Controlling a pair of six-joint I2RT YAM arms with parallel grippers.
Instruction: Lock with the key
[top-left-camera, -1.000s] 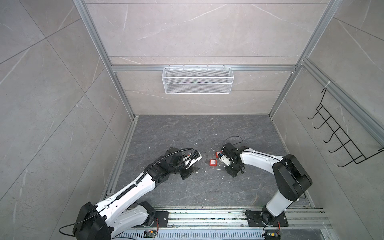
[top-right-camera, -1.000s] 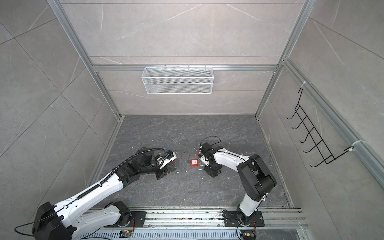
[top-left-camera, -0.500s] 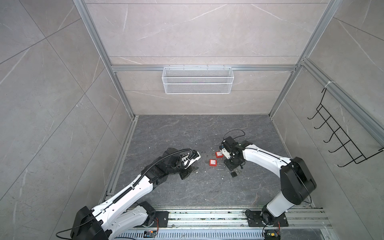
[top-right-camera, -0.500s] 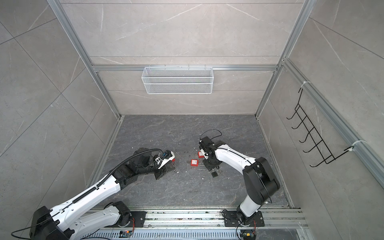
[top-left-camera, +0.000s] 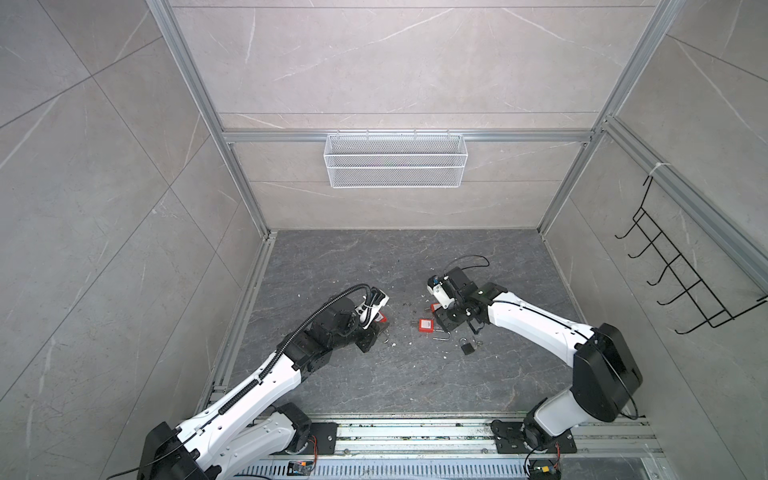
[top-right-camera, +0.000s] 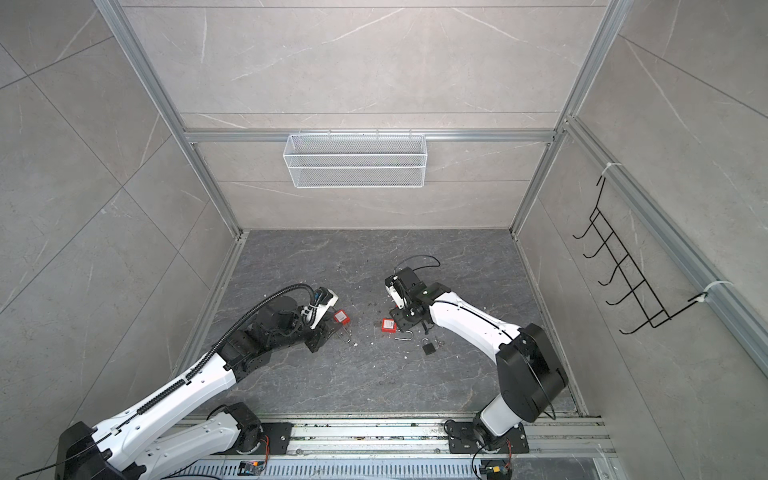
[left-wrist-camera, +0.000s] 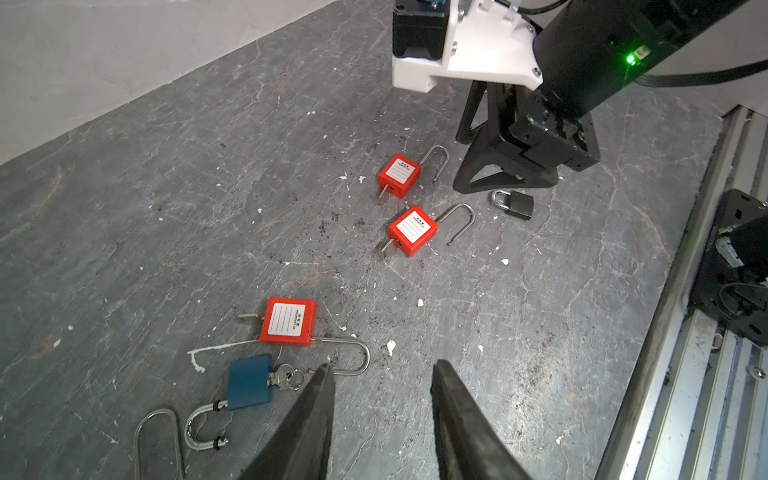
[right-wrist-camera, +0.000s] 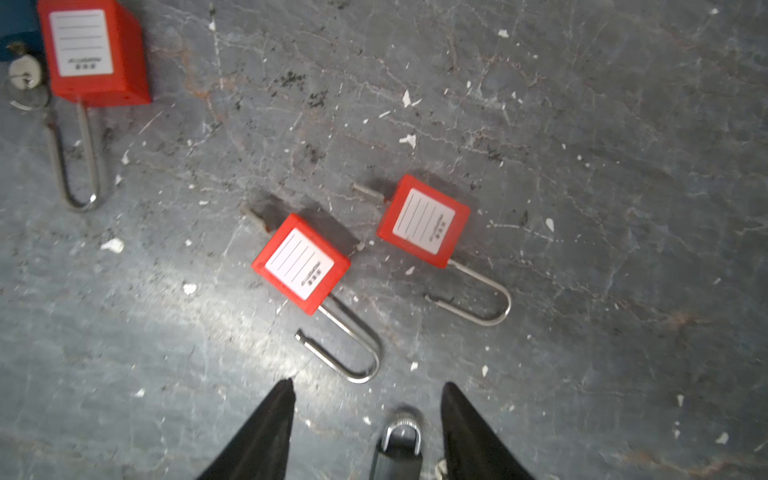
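Note:
Three red padlocks (left-wrist-camera: 412, 230) (left-wrist-camera: 399, 174) (left-wrist-camera: 288, 321) lie on the dark floor, each with a metal stub at its base. All of them (right-wrist-camera: 300, 264) (right-wrist-camera: 424, 220) have their shackles swung open. A blue padlock (left-wrist-camera: 249, 381) with a key (left-wrist-camera: 284, 377) in it lies beside my left gripper (left-wrist-camera: 382, 370), which is open and empty well above the floor. My right gripper (right-wrist-camera: 369, 386) is open behind a small black padlock (right-wrist-camera: 399, 444), which lies on the floor clear of its fingers, untouched. In both top views the black padlock (top-left-camera: 467, 345) (top-right-camera: 428, 347) sits in front of the right gripper (top-left-camera: 459, 326).
Another loose steel shackle (left-wrist-camera: 158, 440) lies near the blue padlock. White flecks dot the floor. A white wire basket (top-left-camera: 395, 160) hangs on the back wall and a black hook rack (top-left-camera: 685, 282) on the right wall. A metal rail (top-left-camera: 415, 432) runs along the front.
My right gripper has opened wider and lifted back from the floor, leaving the small black padlock lying uncovered. The left arm has hardly moved.

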